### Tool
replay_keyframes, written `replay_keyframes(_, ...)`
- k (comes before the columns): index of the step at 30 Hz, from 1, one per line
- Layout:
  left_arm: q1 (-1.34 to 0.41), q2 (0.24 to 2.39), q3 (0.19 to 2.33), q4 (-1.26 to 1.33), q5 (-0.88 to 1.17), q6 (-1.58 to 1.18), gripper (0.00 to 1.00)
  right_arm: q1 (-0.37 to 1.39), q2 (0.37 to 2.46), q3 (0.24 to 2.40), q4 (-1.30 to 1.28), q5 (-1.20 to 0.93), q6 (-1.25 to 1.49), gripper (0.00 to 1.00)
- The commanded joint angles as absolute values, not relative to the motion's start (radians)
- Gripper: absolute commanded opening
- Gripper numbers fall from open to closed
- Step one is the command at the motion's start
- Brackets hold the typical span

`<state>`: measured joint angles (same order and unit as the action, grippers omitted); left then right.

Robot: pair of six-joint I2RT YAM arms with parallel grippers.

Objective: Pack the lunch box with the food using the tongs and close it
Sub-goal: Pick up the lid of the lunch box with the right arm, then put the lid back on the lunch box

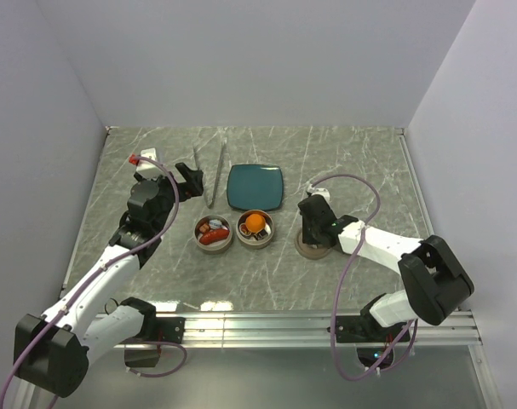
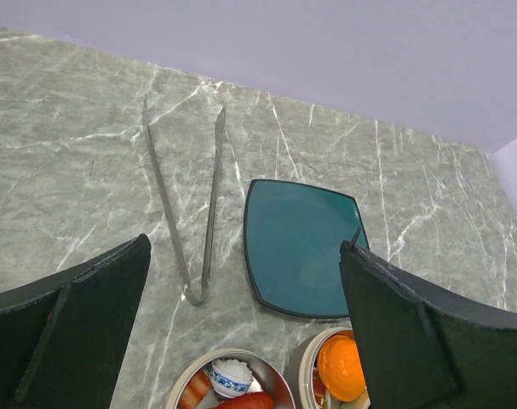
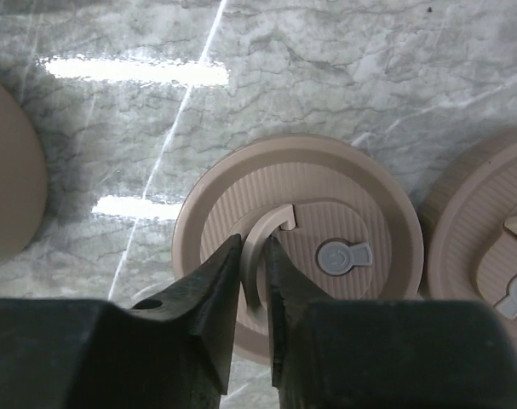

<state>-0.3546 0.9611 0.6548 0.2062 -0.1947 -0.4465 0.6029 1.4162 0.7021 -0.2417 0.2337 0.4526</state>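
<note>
The lunch box is two round silver tins side by side, the left tin (image 1: pixel 215 233) and the right tin (image 1: pixel 255 227). Food lies in both: red sausages (image 2: pixel 245 400) and a small rice bowl (image 2: pixel 231 377) in the left one, an orange ball (image 2: pixel 341 366) in the right one. The tongs (image 1: pixel 209 175) lie flat behind the tins, their joined end (image 2: pixel 196 296) nearest them. My left gripper (image 2: pixel 245 249) hangs open near the tongs, holding nothing. My right gripper (image 3: pixel 255 256) is shut on the raised curved handle (image 3: pixel 260 247) of a brown lid (image 3: pixel 360 204) lying on the table.
A teal rounded-square plate (image 1: pixel 255 187) sits bare behind the right tin, beside the tongs. A second brown lid (image 3: pixel 488 247) lies right next to the gripped one. White walls close in the marble table (image 1: pixel 360 162) at the back and sides.
</note>
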Motion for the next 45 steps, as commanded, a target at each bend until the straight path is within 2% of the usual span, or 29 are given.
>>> replay_keyframes(1, -0.350, 0.936, 0.647, 0.252, -0.176, -0.437, 1.00, 0.612, 1.396, 0.747, -0.264, 0.287, 0.460, 0.24)
replay_keyframes(4, -0.350, 0.936, 0.647, 0.252, -0.175, -0.437, 0.99, 0.615, 1.385, 0.749, -0.267, 0.291, 0.459, 0.18)
replay_keyframes(6, -0.350, 0.937, 0.647, 0.250, -0.173, -0.437, 1.00, 0.617, 1.368, 0.755, -0.278, 0.305, 0.457, 0.08)
replay_keyframes(9, -0.348, 0.936, 0.647, 0.250, -0.175, -0.437, 0.99, 0.618, 1.339, 0.761, -0.275, 0.308, 0.451, 0.00)
replay_keyframes(18, -0.350, 0.934, 0.649, 0.244, -0.178, -0.433, 0.99, 0.617, 1.276, 0.867, -0.318, 0.298, 0.404, 0.00)
replay_keyframes(26, -0.348, 0.931, 0.649, 0.241, -0.173, -0.433, 0.99, 0.653, 1.287, 0.975, -0.296, 0.120, 0.342, 0.00)
replay_keyframes(34, -0.347, 0.942, 0.657, 0.230, -0.170, -0.430, 0.99, 0.744, 1.508, 1.204, -0.354, 0.011, 0.276, 0.00)
replay_keyframes(38, -0.344, 0.937, 0.657, 0.227, -0.172, -0.430, 0.99, 0.779, 1.639, 1.311, -0.425, 0.026, 0.259, 0.00)
replay_keyframes(45, -0.341, 0.930, 0.650, 0.229, -0.167, -0.430, 0.99, 0.818, 1.706, 1.376, -0.492, 0.090, 0.252, 0.00)
